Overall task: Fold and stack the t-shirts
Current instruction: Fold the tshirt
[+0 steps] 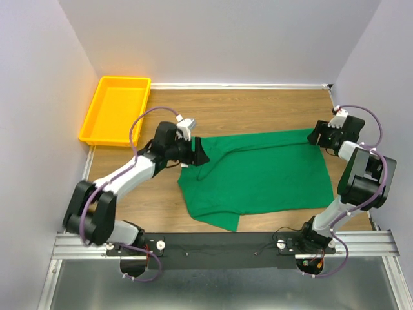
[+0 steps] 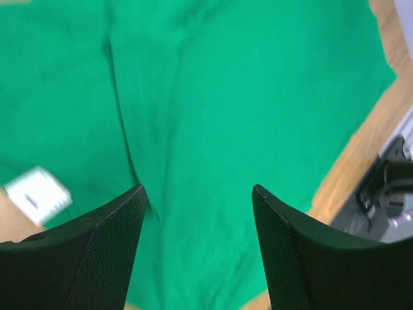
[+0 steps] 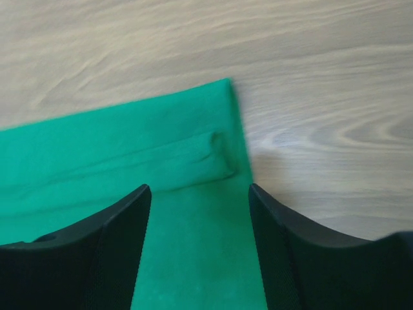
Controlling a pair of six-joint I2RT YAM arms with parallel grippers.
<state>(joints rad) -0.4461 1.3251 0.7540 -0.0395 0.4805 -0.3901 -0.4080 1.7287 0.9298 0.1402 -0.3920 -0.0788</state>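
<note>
Folding stage: the green t-shirt lies partly folded on the table, with the left gripper at its left edge and the right gripper over its far right corner, both open and empty; the next fold likely needs fresh grasps.

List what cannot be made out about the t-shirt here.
- White neck label: left wrist view, blurred, print unreadable.
- Green t-shirt, left end: top view, covered by the left gripper.
- Shirt outline: both wrist views, cut off by frame edges.
</note>
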